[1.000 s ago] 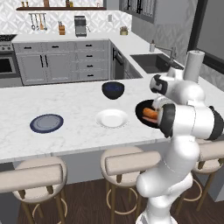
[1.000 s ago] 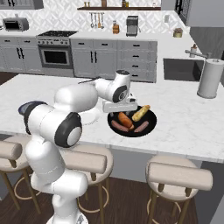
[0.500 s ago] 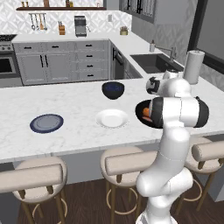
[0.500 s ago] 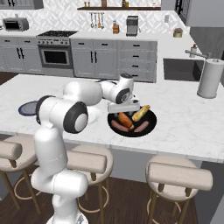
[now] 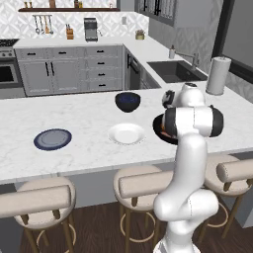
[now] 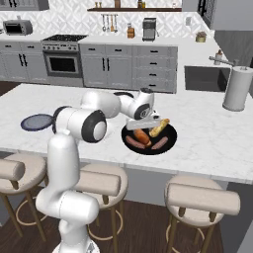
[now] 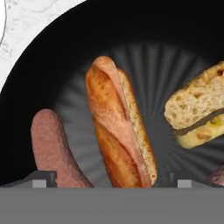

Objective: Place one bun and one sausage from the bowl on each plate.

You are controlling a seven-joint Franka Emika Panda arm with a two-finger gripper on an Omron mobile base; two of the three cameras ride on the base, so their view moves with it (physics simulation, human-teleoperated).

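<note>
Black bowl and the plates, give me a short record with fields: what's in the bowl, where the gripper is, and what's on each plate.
bowl contents: black bowl holds a long bun, a second split bun, and sausages, one beside the long bun
gripper: gripper open, low over the bowl, fingertips either side of the long bun
white plate: bare
blue-grey plate: bare
task progress: nothing moved to a plate yet

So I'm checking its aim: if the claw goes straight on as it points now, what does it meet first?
Most likely the browned bun, which lies between the open claw's tips in the black bowl; depth is unclear.
</note>
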